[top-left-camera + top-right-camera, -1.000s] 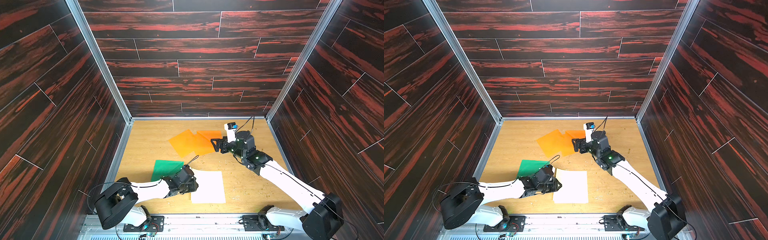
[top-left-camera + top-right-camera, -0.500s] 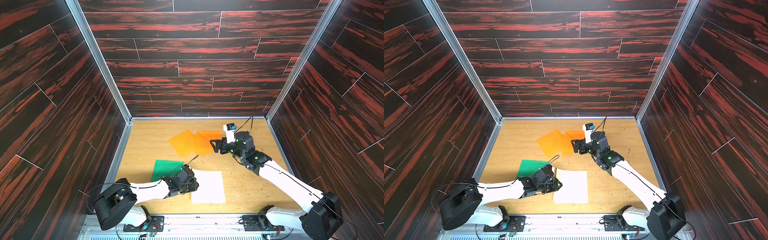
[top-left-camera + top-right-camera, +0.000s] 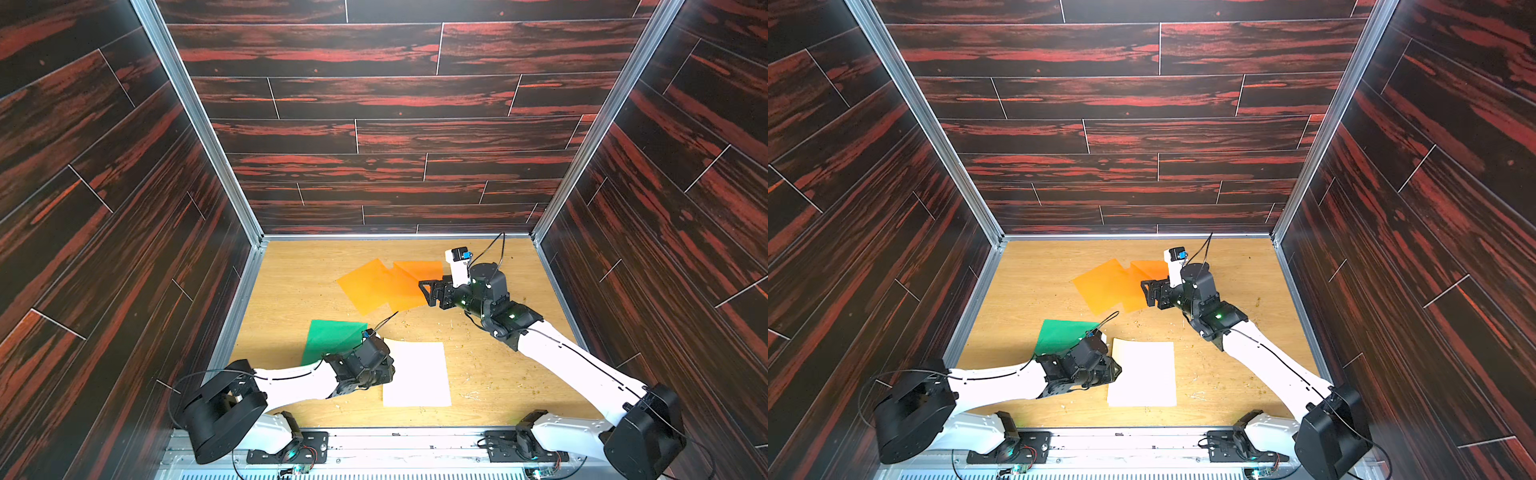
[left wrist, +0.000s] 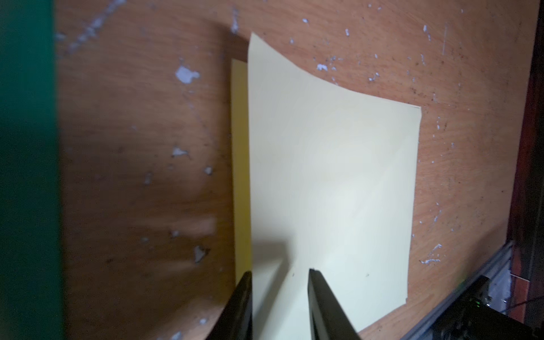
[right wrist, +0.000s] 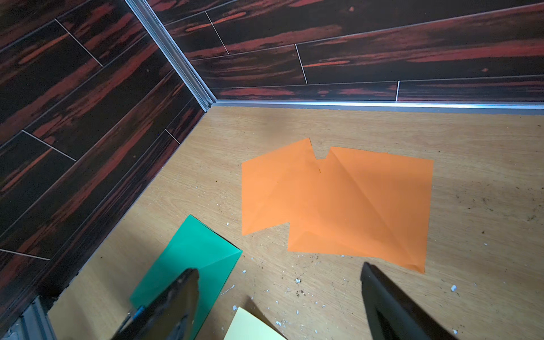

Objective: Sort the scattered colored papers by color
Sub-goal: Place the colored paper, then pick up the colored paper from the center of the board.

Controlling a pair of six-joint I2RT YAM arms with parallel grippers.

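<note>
1. The left gripper [image 4: 279, 273] sat low over one edge of the cream paper [image 4: 329, 176]; its jaws stood partly apart with a clear gap, fingertips above the sheet, nothing pinched.
2. A yellower sheet [image 4: 241, 162] showed as a strip under the cream paper; the cream paper's far corner curled off the table [image 3: 291, 291].
3. The green paper [image 3: 332, 336] lay flat beside the left wrist, toward the left wall, apart from the cream paper.
4. Two orange papers [image 5: 338, 200] overlapped farther back, near the table's middle; both bore diagonal creases.
5. The right gripper [image 5: 278, 268] hovered above the orange papers' right side; its jaws were spread wide and empty.
</note>
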